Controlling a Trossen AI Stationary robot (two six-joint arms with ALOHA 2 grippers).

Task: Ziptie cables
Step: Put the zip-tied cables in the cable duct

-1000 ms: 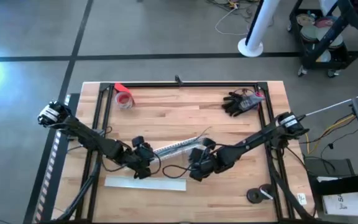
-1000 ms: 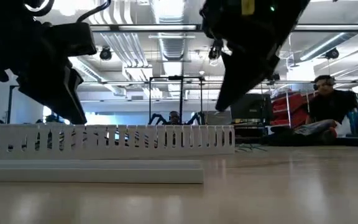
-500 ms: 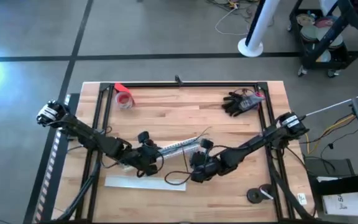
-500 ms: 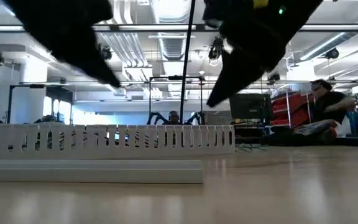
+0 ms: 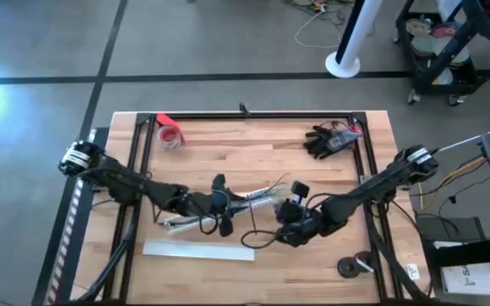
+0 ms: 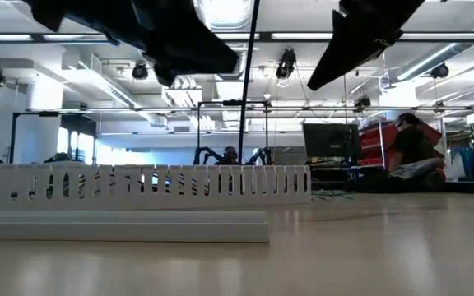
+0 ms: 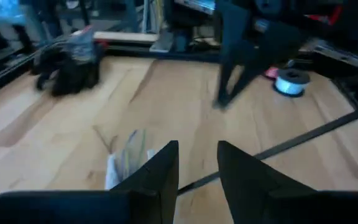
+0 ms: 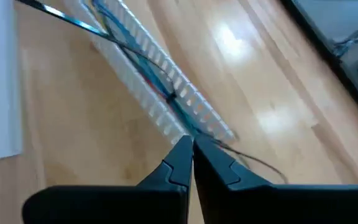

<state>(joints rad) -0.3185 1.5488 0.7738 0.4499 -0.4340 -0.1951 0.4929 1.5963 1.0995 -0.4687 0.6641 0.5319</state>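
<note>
Two robot arms meet over a slotted white duct (image 5: 228,208) lying at a slant near the middle of a wooden table (image 5: 253,153). The cables (image 8: 143,65), thin blue, green and dark wires, run along the duct's channel; one dark strand trails off its end onto the wood toward the right gripper (image 5: 289,223).

The left gripper (image 5: 220,206) sits over the duct's middle, its fingers (image 7: 160,171) a narrow gap apart with a thin black zip tie between them, pointing across the table toward a black glove (image 7: 67,59) and a roll of tape (image 7: 291,81).

The right gripper is just beside the duct's right end. In the right wrist view its fingers (image 8: 179,162) are pressed together, their tips at the end of the duct where the wires leave it; whether a wire is pinched between them cannot be told.

A flat white strip (image 5: 198,251) lies nearer the front edge than the duct, parallel to that edge and well apart from both grippers. In the high view the glove rests at the far right corner and a red tape roll (image 5: 169,135) at the far left, both well away from the duct. In the low view the duct stands behind the strip (image 6: 122,226), with a person (image 6: 410,148) seated in the room beyond.
</note>
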